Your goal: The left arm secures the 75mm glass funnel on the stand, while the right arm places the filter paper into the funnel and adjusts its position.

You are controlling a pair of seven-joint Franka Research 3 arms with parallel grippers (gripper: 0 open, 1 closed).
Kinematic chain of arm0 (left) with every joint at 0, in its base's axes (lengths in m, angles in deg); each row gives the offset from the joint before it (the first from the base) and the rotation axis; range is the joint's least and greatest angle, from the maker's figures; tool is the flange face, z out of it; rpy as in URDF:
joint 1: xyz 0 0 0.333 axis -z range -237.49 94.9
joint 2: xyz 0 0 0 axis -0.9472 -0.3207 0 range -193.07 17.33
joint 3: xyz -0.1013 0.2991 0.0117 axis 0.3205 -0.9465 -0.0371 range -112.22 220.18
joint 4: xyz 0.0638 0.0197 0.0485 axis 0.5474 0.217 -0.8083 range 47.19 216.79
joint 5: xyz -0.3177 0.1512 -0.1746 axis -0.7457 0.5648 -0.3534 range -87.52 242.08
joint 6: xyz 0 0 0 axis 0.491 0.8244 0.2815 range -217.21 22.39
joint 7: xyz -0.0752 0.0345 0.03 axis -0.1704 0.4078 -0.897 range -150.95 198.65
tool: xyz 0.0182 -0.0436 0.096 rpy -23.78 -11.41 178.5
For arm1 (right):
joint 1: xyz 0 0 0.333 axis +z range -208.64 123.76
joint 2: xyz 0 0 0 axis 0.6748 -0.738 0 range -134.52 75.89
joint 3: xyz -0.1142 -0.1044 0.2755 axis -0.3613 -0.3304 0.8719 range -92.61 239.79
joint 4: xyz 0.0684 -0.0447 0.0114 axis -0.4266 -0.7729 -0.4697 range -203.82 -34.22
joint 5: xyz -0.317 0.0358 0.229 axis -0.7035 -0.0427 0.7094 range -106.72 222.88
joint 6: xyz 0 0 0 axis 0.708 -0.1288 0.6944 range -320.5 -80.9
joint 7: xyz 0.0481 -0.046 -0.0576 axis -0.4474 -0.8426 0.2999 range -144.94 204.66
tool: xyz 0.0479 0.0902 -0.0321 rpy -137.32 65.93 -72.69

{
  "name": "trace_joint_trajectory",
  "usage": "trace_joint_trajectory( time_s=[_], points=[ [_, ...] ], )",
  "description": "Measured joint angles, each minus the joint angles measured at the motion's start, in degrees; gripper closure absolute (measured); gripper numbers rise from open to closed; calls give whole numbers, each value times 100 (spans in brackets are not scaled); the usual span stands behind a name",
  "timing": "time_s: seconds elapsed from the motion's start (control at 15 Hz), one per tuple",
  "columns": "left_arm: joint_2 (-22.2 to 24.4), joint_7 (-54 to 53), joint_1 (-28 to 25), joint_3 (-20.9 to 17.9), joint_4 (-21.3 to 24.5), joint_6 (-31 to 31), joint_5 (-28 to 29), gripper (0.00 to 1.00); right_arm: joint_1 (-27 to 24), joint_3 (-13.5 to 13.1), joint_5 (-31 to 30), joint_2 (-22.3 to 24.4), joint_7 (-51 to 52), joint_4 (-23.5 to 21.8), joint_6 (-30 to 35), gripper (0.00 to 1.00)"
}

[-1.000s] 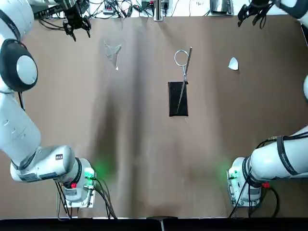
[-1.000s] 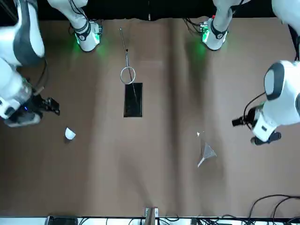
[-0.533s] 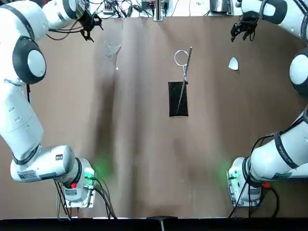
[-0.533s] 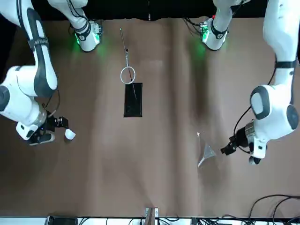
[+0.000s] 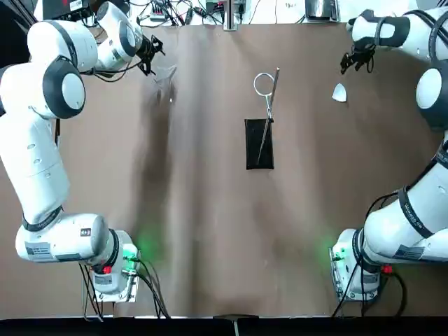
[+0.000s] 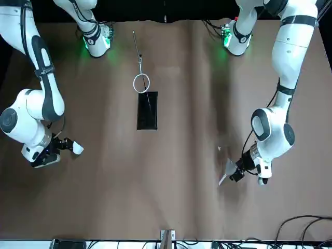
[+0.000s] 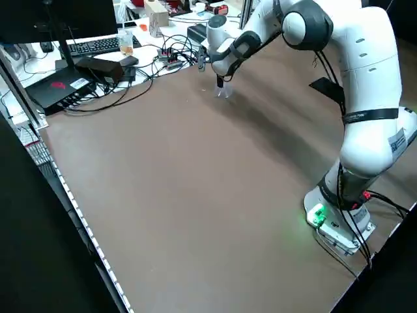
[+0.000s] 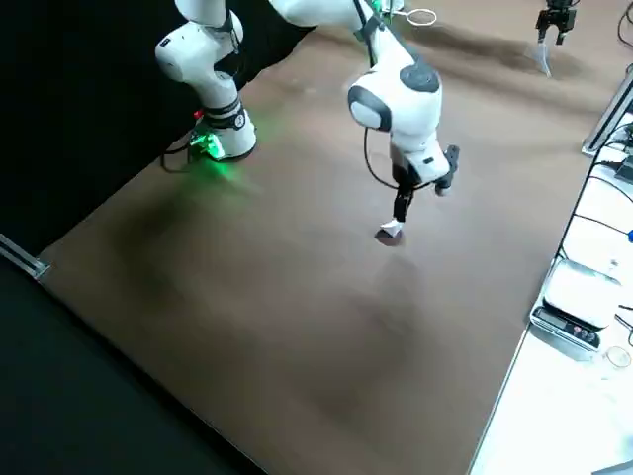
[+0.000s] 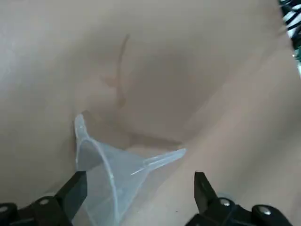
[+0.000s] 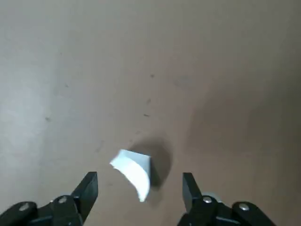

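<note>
The clear glass funnel (image 5: 164,78) lies on its side at the far left of the brown table, apart from the stand. My left gripper (image 5: 148,56) hovers just over it, open, and its fingers straddle the funnel (image 9: 113,169) in the left wrist view. The stand's black base (image 5: 259,143) is mid-table, with its rod standing upright and holding the wire ring (image 5: 263,84) above the table. The white filter paper (image 5: 339,92) lies at the far right. My right gripper (image 5: 355,61) hangs open right above the paper (image 10: 134,172), not touching it.
Cables and plugs (image 5: 168,10) crowd the far table edge behind both grippers. A keyboard and other desk gear (image 7: 98,45) sit beyond the table on the left side. The green-lit arm bases (image 5: 115,262) stand at the near edge.
Both arms swung in from the far corners. The left gripper came down beside the funnel, and the right gripper dropped over the filter paper. Funnel, paper and stand have not moved.
</note>
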Motion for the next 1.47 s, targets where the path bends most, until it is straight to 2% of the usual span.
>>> trace_joint_trajectory(
  time_s=[0.2, 0.47, 0.53, 0.6, 0.67, 0.8, 0.93, 1.07, 1.13, 1.2, 1.33, 1.4, 1.47],
  points=[
    [3, 6, -22, -1, 67, -5, -6, 0, -190, -1, 0, -12, 587, -477, -689, 22],
    [17, 37, -22, -1, 67, -57, -16, 2, -181, 45, 0, -23, 746, -746, -960, 22],
    [19, 75, -21, -1, 67, -89, -31, 6, -170, 57, 0, -43, 753, -767, -1039, 23],
    [21, 100, -19, 0, 66, -101, -39, 15, -162, 66, 0, -82, 762, -775, -1096, 23],
    [24, 112, -15, 1, 66, -107, -41, 26, -158, 71, 0, -139, 766, -779, -1145, 27],
    [27, 138, -8, 7, 66, -115, -44, 38, -157, 75, 0, -325, 823, -781, -1430, 32],
    [28, 145, -7, 11, 62, -120, -98, 57, -157, 75, 0, -436, 875, -781, -1596, 37],
    [32, 145, -7, 11, 58, -123, -203, 59, -157, 75, 0, -489, 889, -781, -1640, 40],
    [36, 145, -7, 11, 55, -125, -234, 69, -157, 75, 0, -494, 893, -781, -1645, 40],
    [40, 145, -7, 11, 52, -125, -250, 70, -157, 75, 0, -494, 895, -780, -1647, 46],
    [53, 147, -7, 11, 50, -125, -256, 75, -157, 75, 0, -494, 895, -780, -1650, 66],
    [60, 148, -7, 12, 50, -125, -256, 75, -157, 75, 0, -494, 895, -780, -1650, 66],
    [65, 149, -7, 12, 50, -125, -256, 77, -157, 75, 0, -494, 897, -780, -1650, 71]
  ],
)
